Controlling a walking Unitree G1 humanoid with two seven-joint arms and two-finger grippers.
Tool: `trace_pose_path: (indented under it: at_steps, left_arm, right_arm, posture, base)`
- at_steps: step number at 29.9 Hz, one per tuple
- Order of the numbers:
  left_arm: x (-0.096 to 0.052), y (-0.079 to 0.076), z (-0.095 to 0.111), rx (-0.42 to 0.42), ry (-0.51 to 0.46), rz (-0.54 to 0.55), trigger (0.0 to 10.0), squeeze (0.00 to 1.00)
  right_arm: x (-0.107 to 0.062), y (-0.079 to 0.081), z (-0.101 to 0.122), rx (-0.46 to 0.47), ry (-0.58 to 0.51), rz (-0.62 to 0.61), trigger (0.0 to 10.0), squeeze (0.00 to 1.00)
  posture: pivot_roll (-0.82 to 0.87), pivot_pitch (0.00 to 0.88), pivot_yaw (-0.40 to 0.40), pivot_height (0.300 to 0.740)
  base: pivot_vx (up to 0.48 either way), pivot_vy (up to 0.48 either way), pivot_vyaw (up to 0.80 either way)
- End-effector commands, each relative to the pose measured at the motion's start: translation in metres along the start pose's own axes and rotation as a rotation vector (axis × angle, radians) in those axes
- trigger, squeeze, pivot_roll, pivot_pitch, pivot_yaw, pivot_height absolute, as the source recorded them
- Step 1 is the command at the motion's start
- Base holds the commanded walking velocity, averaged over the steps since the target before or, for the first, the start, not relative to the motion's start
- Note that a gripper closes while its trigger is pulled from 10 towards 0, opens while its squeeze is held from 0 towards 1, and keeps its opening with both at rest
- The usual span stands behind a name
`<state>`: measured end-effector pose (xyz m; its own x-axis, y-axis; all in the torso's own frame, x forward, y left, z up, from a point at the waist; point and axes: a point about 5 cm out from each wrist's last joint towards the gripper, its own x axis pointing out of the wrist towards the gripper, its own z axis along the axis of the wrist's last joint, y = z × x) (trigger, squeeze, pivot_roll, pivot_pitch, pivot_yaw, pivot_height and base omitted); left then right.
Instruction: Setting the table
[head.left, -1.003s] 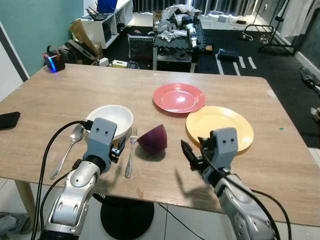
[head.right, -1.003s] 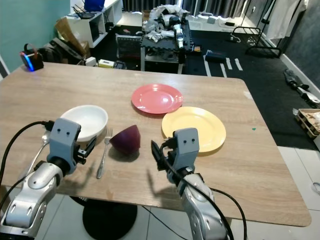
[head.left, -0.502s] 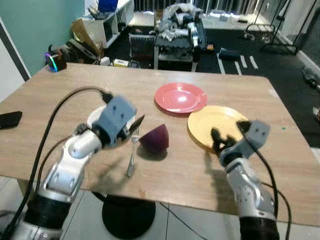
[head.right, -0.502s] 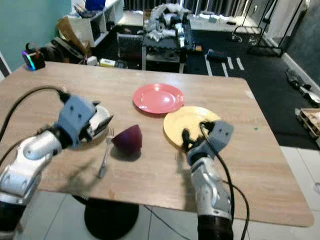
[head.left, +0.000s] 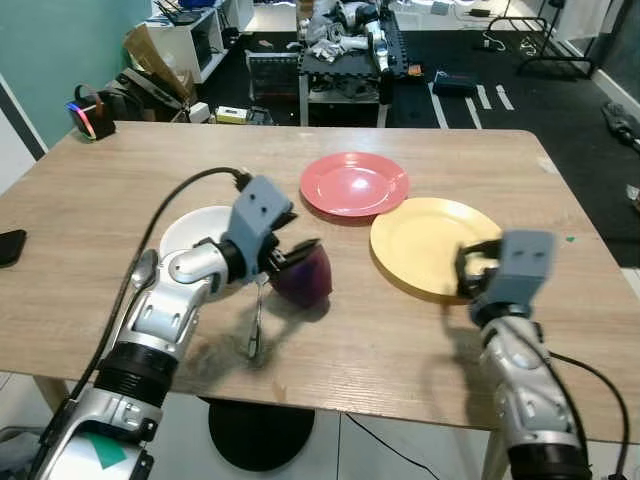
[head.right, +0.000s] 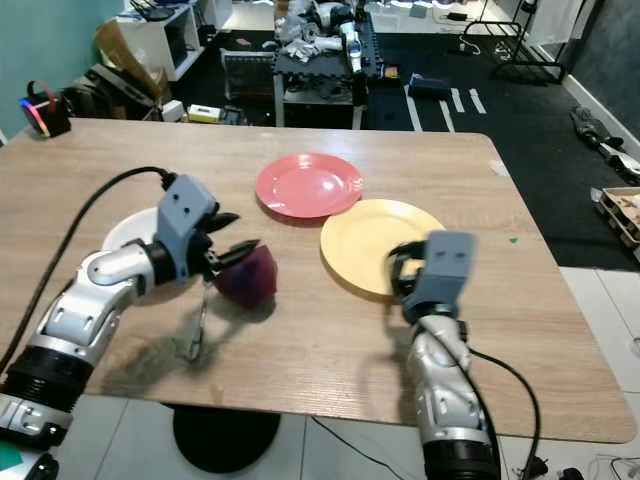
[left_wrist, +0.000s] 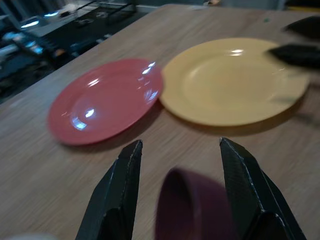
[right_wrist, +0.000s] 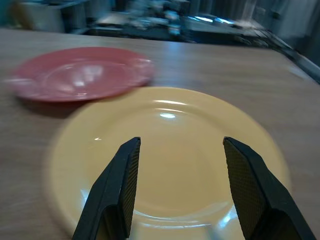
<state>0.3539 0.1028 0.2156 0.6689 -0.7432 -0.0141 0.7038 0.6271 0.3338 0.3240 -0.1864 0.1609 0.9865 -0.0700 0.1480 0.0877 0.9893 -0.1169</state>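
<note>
Beside yellow plate (head.left: 437, 244) | left gripper (left_wrist: 182, 195) spread above purple bowl (head.left: 303, 276) (ungrasped) | right gripper (right_wrist: 181, 187) spread at rim | next: move both on, still open.

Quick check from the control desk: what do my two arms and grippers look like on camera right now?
Both arms are silver metal with rounded joints. Each wrist carries a blue-grey boxy housing. The left gripper and right gripper each have two long black fingers, wedge-shaped with a textured surface. A black cable loops along the left arm; another trails by the right.

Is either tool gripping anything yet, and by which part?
Nothing is held. The left tool is open above the purple bowl; the right tool is open over the yellow plate's near edge.
</note>
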Motion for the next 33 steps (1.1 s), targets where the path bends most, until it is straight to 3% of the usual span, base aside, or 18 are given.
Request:
trace_pose_path:
  at_steps: [1,3,4,9,17,18,22,25,28,33]
  left_arm:
    - [-0.001,-0.001,0.0,-0.003,-0.008,-0.019,10.0,0.0]
    - [-0.004,-0.007,0.003,-0.013,-0.03,-0.02,10.0,0.0]
    - [-0.004,-0.007,0.003,-0.013,-0.03,-0.02,10.0,0.0]
    - [-0.017,-0.014,0.01,-0.104,-0.097,0.011,10.0,0.0]
    - [-0.034,-0.03,0.011,-0.17,-0.115,0.007,10.0,0.0]
    - [-0.037,-0.032,0.01,-0.183,-0.113,0.011,10.0,0.0]
    - [-0.044,-0.037,0.007,-0.214,-0.101,0.03,10.0,0.0]
    - [-0.045,-0.037,0.008,-0.223,-0.095,0.04,10.0,0.0]
    - [-0.046,-0.04,0.009,-0.23,-0.087,0.048,10.0,0.0]
    - [-0.048,-0.041,0.008,-0.231,-0.077,0.059,10.0,0.0]
  right_arm:
    - [-0.001,0.007,-0.002,-0.039,-0.009,0.04,10.0,0.0]
    - [0.002,0.033,-0.006,-0.207,0.031,0.183,10.0,0.0]
    - [0.002,0.033,-0.006,-0.207,0.031,0.183,10.0,0.0]
    - [0.007,0.069,-0.028,-0.442,0.179,0.334,10.0,0.0]
    - [0.003,0.087,-0.037,-0.533,0.233,0.461,10.0,0.0]
    - [0.003,0.088,-0.037,-0.525,0.239,0.47,10.0,0.0]
    - [0.012,0.085,-0.027,-0.218,0.294,0.398,10.0,0.0]
    - [0.018,0.079,-0.025,-0.181,0.297,0.348,10.0,0.0]
    - [0.028,0.06,-0.027,-0.208,0.288,0.246,10.0,0.0]
    - [0.033,0.045,-0.017,0.106,0.253,0.186,10.0,0.0]
  posture:
    - [-0.05,0.085,0.125,0.74]
    - [-0.04,0.081,0.119,0.74]
    - [-0.04,0.081,0.119,0.74]
    - [-0.02,0.065,0.109,0.74]
    - [-0.02,0.049,0.102,0.74]
    - [-0.02,0.045,0.1,0.74]
    - [-0.02,0.032,0.094,0.74]
    - [-0.02,0.029,0.093,0.74]
    - [-0.01,0.023,0.09,0.74]
    - [-0.02,0.023,0.087,0.74]
  base:
    - [0.0,0.0,0.0]
    - [0.0,0.0,0.0]
    - [0.0,0.0,0.0]
    - [0.0,0.0,0.0]
    - [0.0,0.0,0.0]
    - [0.0,0.0,0.0]
    - [0.0,0.0,0.0]
    - [0.0,0.0,0.0]
    - [0.0,0.0,0.0]
    - [0.0,0.0,0.0]
